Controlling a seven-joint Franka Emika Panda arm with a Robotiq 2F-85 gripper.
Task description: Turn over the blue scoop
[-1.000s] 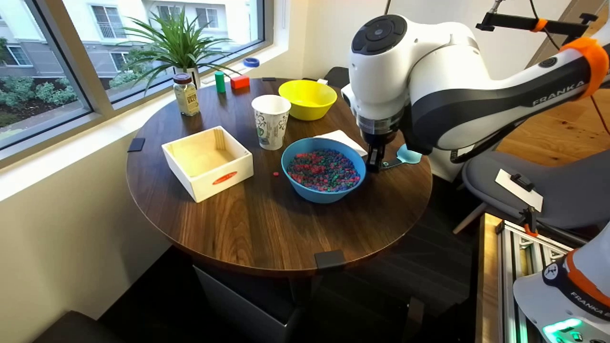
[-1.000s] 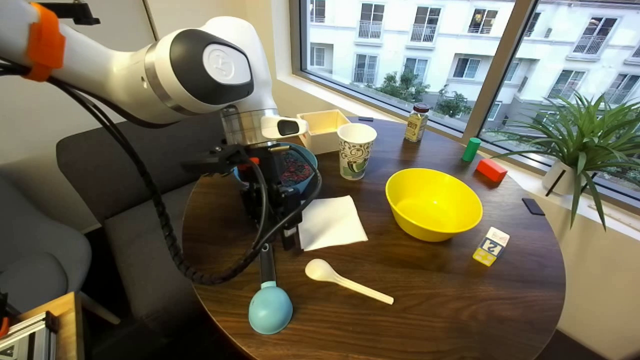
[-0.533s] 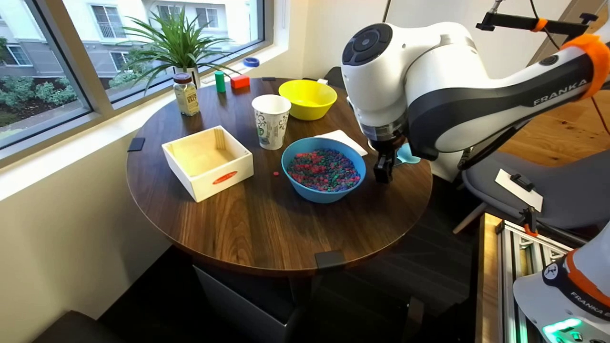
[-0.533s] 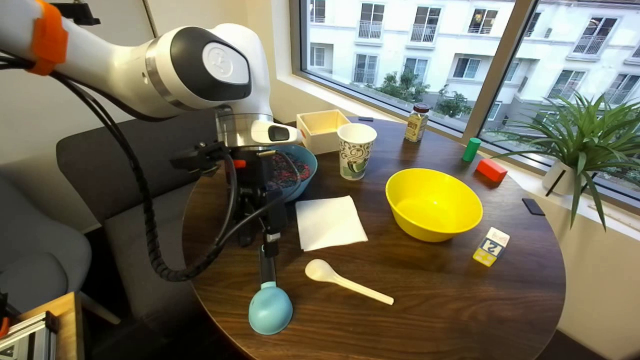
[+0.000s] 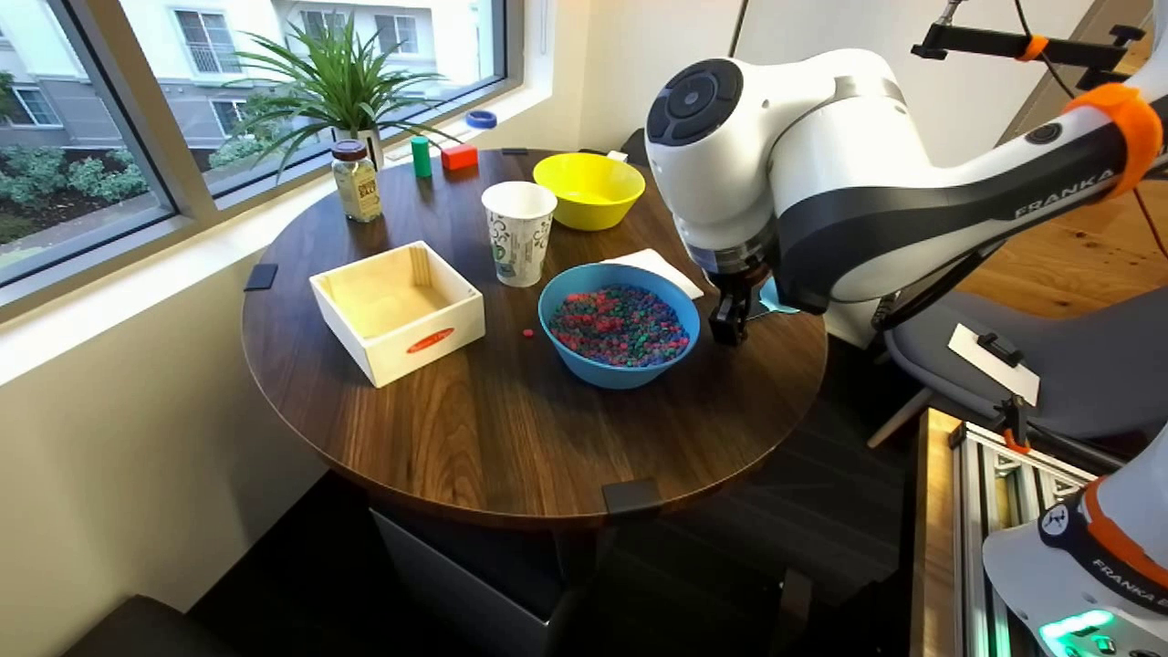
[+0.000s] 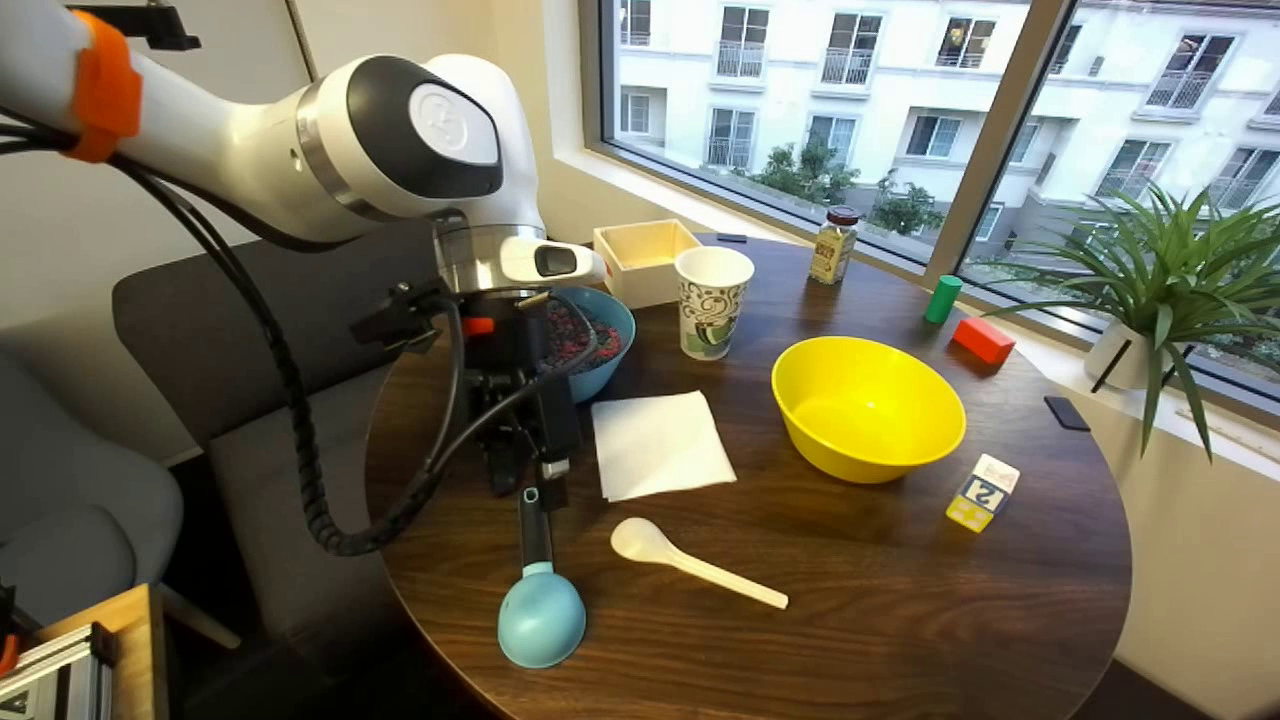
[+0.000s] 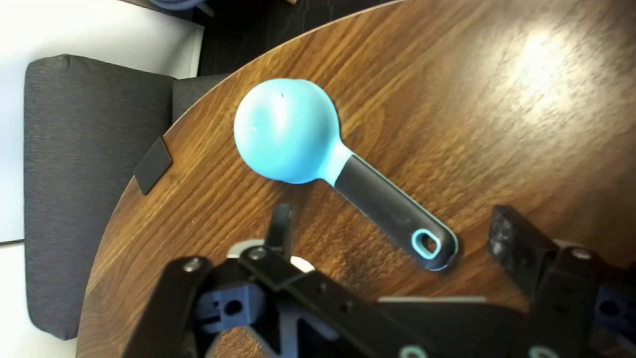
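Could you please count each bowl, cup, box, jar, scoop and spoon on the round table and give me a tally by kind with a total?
Bowls: 2, the blue bowl and the yellow bowl
Cups: 1, the paper cup
Boxes: 1, the wooden box
Jars: 1, the lidded jar
Scoops: 1, the blue scoop
Spoons: 1, the white spoon
Total: 7

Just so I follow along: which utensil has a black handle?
The blue scoop, lying dome up, has it; the white spoon beside it is pale end to end.
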